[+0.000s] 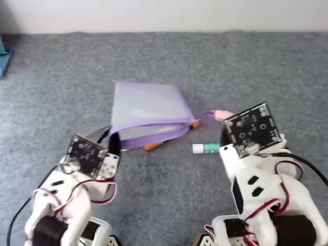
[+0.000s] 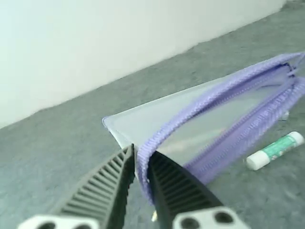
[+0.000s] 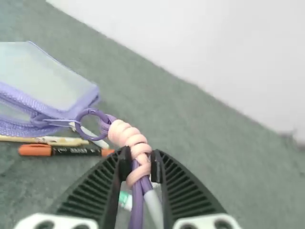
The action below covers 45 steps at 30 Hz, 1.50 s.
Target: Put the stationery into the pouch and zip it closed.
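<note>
Pouch [image 1: 148, 110]: held up above the carpet between the arms, mouth open.
Left gripper [image 2: 140, 156]: clamped on the pouch's zipper edge.
Right gripper [image 3: 139, 156]: pinching the pink pull cord [image 3: 127, 136].
Risk: zipping now likely shuts out the glue stick [image 1: 205, 148] and the orange marker [image 3: 57, 150].

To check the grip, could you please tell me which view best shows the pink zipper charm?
The right wrist view: the pink zipper charm sits close, clamped in the right pincer. The high view shows a small part beside that arm; the left wrist view faces the pouch.
</note>
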{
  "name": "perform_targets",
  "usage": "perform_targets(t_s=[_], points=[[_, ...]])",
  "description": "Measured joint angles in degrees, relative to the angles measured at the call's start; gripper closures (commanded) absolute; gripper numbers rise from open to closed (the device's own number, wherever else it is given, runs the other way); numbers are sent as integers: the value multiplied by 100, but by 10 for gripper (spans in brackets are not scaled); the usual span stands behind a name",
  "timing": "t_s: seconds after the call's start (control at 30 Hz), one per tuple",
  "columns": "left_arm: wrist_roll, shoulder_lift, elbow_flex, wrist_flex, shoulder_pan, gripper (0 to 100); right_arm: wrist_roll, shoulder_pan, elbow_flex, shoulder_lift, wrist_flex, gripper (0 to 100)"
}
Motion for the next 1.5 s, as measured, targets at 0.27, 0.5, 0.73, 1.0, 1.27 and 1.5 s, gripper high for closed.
perform_targets(t_s=[0.27, 0.5, 0.73, 1.0, 1.27, 1.5], points=[[-26, -35, -545, 1380, -897, 987, -475, -1178, 9, 1116, -466, 991], [-44, -35, -598, 1538, -1881, 987, -1213, -1899, 9, 2119, -536, 989], [334, -35, -598, 1538, -2295, 987, -1380, -2013, 0, 2321, -413, 801], [1125, -44, -308, 1582, -2312, 987, -1943, -1987, -1213, 2374, 308, 678], [1864, -44, -299, 1582, -2330, 987, -2066, -1371, -914, 2382, 686, 678], [2189, -44, -290, 1582, -2347, 987, -1582, -448, 554, 3086, 686, 678]])
